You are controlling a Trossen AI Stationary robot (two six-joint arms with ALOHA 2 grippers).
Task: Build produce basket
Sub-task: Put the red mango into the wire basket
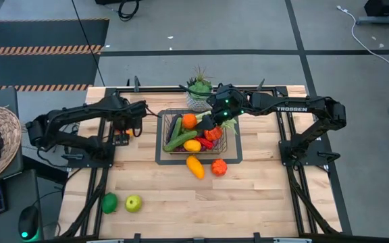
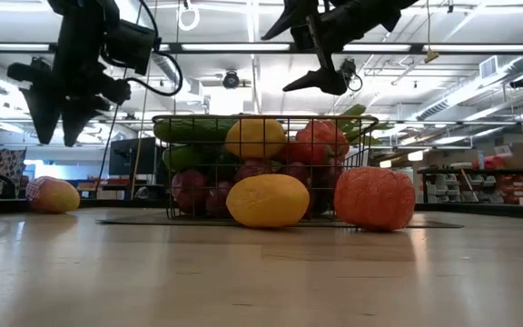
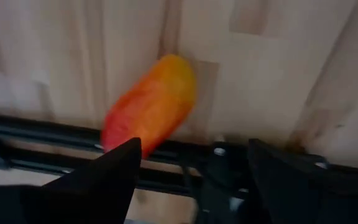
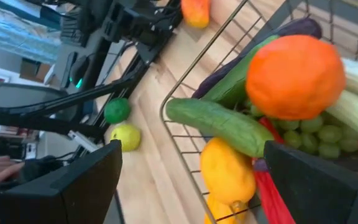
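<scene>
High view, right claw wide open, empty, above filled basket, left claw open.

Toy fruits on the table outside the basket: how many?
5: yellow fruit and red-orange fruit beside the dark wire basket; green fruit and yellow-green apple front left; red-yellow fruit below the left gripper. Others may hide.

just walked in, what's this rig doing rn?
Filling the wire basket with toy produce. The right gripper hovers open over the basket, holding nothing. The left gripper is open above a red-orange fruit at the table's left edge. Also outside the basket: yellow fruit, orange-red one, two green ones.
</scene>
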